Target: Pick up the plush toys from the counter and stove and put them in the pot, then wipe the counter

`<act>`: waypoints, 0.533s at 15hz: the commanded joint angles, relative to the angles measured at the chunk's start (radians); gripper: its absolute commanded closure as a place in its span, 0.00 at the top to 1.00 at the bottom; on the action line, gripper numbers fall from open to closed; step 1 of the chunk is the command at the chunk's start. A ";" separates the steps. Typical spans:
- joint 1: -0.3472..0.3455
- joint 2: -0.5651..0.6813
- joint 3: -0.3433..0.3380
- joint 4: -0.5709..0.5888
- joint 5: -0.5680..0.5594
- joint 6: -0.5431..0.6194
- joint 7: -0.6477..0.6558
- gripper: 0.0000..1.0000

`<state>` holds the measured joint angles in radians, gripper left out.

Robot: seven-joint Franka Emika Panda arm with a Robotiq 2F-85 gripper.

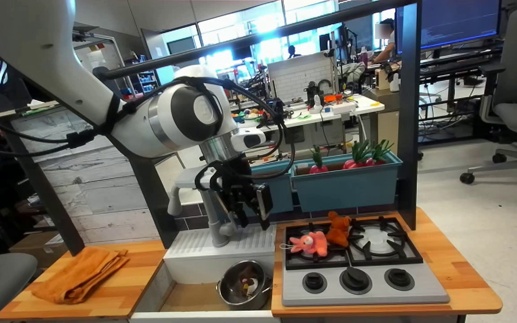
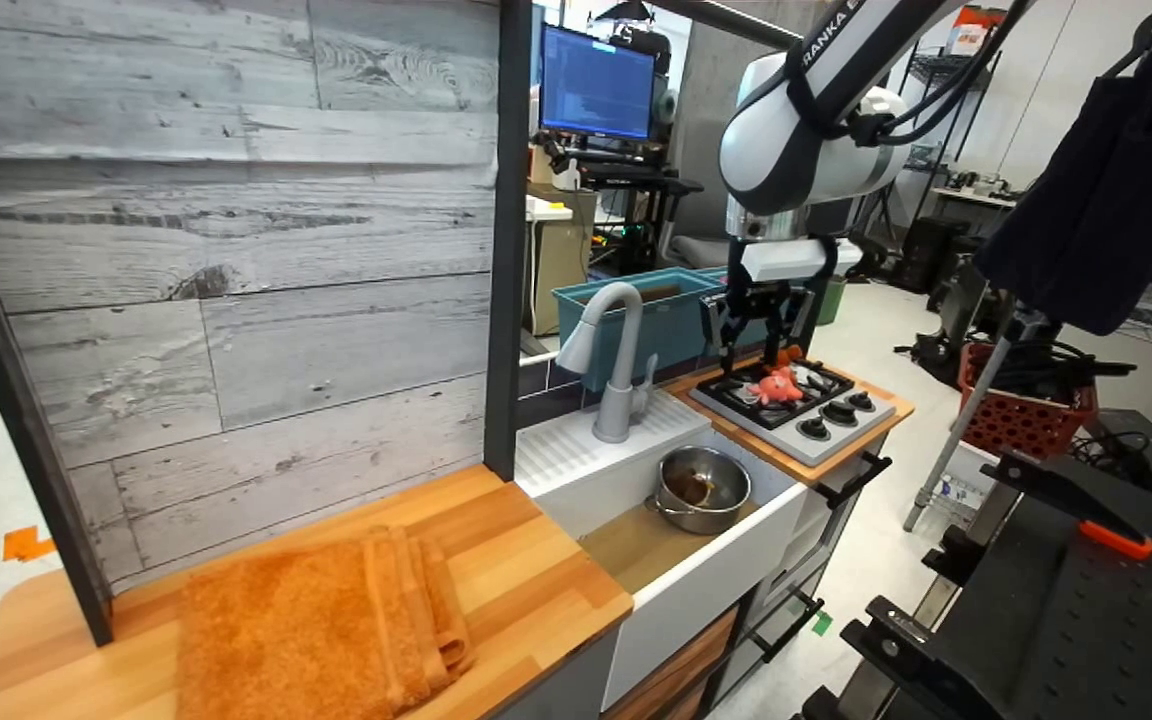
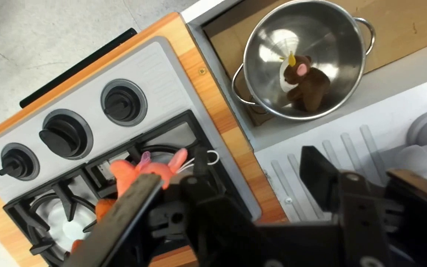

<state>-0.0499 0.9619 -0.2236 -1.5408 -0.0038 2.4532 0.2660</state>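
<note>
The gripper [image 3: 254, 159] hangs in the air, its jaws standing well apart with a clear gap, and it has hold of nothing. Below it, to one side, is the stove [image 1: 377, 294]; to the other, the ridged white drainboard [image 2: 576, 450]. Nearest it on the stove lies a pink plush toy [image 1: 314, 243], partly covered by the gripper in the wrist view. Just beside that, farther from the gripper, is a rust-orange plush toy [image 1: 338, 229]; whether they touch I cannot tell. Lower than the gripper, in the sink [image 2: 706, 600], stands the steel pot [image 3: 324, 37] with a brown plush toy [image 3: 311, 87] inside. Past the drainboard rises the grey faucet [image 2: 624, 370]. The wooden table [image 1: 465, 287] carries the stove; on its section beyond the sink, well apart from the gripper, lies a folded orange cloth [image 2: 276, 620].
</note>
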 commanded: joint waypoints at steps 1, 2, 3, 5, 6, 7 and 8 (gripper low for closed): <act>-0.041 0.037 -0.012 0.070 0.019 -0.027 0.049 0.97; -0.056 0.055 -0.016 0.099 0.028 -0.039 0.065 1.00; -0.077 0.077 -0.017 0.137 0.039 -0.061 0.077 1.00; -0.119 0.140 -0.010 0.230 0.059 -0.130 0.092 1.00; -0.134 0.178 -0.011 0.285 0.064 -0.164 0.103 1.00; -0.144 0.216 -0.017 0.338 0.065 -0.209 0.124 1.00; -0.154 0.249 -0.020 0.382 0.066 -0.237 0.143 1.00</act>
<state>-0.1737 1.0832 -0.2389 -1.3481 0.0391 2.3229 0.3561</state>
